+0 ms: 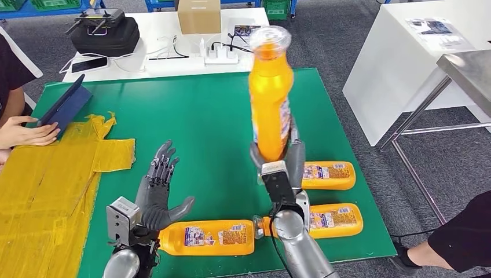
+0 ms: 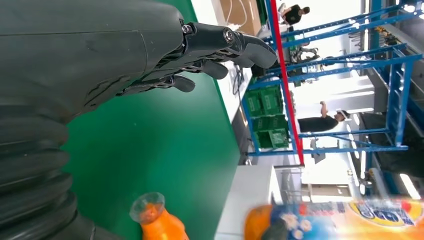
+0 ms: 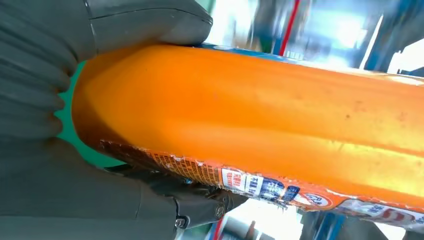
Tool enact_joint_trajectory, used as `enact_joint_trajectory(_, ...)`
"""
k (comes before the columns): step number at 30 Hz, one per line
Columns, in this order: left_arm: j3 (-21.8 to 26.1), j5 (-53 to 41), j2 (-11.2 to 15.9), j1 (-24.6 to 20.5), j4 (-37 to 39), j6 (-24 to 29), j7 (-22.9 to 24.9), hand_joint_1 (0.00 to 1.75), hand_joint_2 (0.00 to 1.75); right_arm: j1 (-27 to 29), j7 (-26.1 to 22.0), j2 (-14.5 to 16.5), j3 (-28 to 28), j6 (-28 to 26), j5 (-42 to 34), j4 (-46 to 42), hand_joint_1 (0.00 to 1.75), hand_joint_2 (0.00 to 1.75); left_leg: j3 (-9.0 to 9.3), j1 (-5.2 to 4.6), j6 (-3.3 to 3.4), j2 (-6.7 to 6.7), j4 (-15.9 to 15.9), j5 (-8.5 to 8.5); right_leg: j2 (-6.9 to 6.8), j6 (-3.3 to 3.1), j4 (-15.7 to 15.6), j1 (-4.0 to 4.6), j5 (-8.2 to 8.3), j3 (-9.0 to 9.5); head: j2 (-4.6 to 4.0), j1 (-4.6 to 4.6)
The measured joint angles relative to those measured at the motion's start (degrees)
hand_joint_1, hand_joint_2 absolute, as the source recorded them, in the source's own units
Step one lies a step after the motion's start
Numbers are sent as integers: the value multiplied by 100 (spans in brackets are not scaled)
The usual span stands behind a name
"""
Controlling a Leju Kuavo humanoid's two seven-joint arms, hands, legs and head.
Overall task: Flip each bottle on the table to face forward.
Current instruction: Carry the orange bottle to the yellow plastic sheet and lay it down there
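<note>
The right hand (image 1: 277,163) holds a tall orange plastic bottle with a clear cap (image 1: 270,92) upright above the green table mat (image 1: 208,127), cap uppermost. Its fingers (image 1: 296,157) wrap the bottle's lower end, with the thumb on the opposite side, and the bottle's printed label runs along the edge beside the fingers. In the right wrist view the same bottle (image 3: 260,120) lies pressed between the thick grey thumb (image 3: 150,22) and the darker fingers (image 3: 195,200), the label strip just beside those fingers.

The left hand (image 1: 157,194) hovers over the mat with nothing in it, thumb toward the right arm and its fingers (image 1: 162,165) spread apart, pointing away from the robot. In the left wrist view those fingers (image 2: 225,42) stretch out straight above the green surface.

Three more orange labelled bottles lie flat on the mat. One (image 1: 208,237) rests just behind the left hand's wrist, its narrow cap end pointing away from the right arm. A second (image 1: 333,220) lies beside the right forearm, well below the gripping fingers. A third (image 1: 327,175) lies just beside the right hand's fingers, on their outer side.

A yellow taped sheet (image 1: 40,191) covers the mat beyond the left hand's outer side, where a person's hand (image 1: 26,132) holds a dark blue tablet (image 1: 66,107).
</note>
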Motion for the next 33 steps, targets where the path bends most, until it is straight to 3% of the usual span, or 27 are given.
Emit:
enact_joint_trajectory(3, -23, 121, 11, -101, -21, -184, -11, 0, 175, -11, 16, -65, 520, 425, 159, 188, 175, 175, 0, 4, -1, -3, 0, 1, -2, -1, 0, 1, -1, -2, 0, 1)
enact_joint_trajectory(10, -40, 209, 13, -229, -66, -282, -11, 0, 175, -85, -19, -157, 1110, 609, 293, 598, 175, 175, -6, 1, -1, -7, 0, 1, -3, -1, 0, -1, -2, -1, 0, 0)
enact_joint_trajectory(16, -73, 358, 17, -343, -72, -356, -6, 0, 175, -296, 89, -190, 1667, 770, 955, 1161, 175, 175, -4, 2, -1, -5, 0, 2, -3, 0, 0, -1, -1, -2, 0, -1)
enact_joint_trajectory(22, -58, 550, 17, -369, -92, -350, -44, 0, 175, -596, 165, -188, 2049, 799, 1149, 1838, 175, 175, -3, 3, -1, -3, 0, 3, -1, 0, 1, -1, 0, -5, 0, -1)
enact_joint_trajectory(23, -48, 580, 17, -369, -101, -338, -55, 17, 175, -633, 172, -188, 2080, 792, 1169, 1915, 175, 175, -4, 3, -1, -3, 0, 3, -1, 0, 1, -1, -1, -5, 0, -1)
enact_joint_trajectory(24, -35, 604, 17, -368, -109, -327, -63, 48, 175, -657, 179, -188, 2107, 786, 1185, 1982, 175, 175, -4, 3, -1, -3, 0, 3, -2, 0, 0, -1, -1, -6, 0, -1)
enact_joint_trajectory(26, -15, 642, 17, -366, -116, -311, -78, 135, 175, -683, 190, -189, 2142, 784, 1198, 2082, 175, 175, -5, 3, -1, -4, 0, 3, -2, 0, 0, -1, -1, -6, 0, -1)
enact_joint_trajectory(27, -13, 650, 17, -366, -116, -298, -82, 162, 175, -693, 193, -189, 2157, 784, 1197, 2125, 175, 175, -6, 3, -1, -4, 0, 3, -2, 0, 0, -1, -1, -7, 0, -1)
enact_joint_trajectory(28, -12, 648, 17, -364, -117, -282, -86, 175, 175, -705, 198, -189, 2170, 784, 1193, 2163, 175, 175, -7, 3, -1, -3, 0, 3, -1, 0, 0, -1, -1, -8, 0, -1)
enact_joint_trajectory(33, -34, 531, 17, -348, -117, -153, -94, 175, 175, -737, 224, -185, 2205, 767, 1160, 2258, 175, 175, -6, 3, -1, -3, 0, 3, -1, 0, -1, -1, -1, -27, 0, 0)
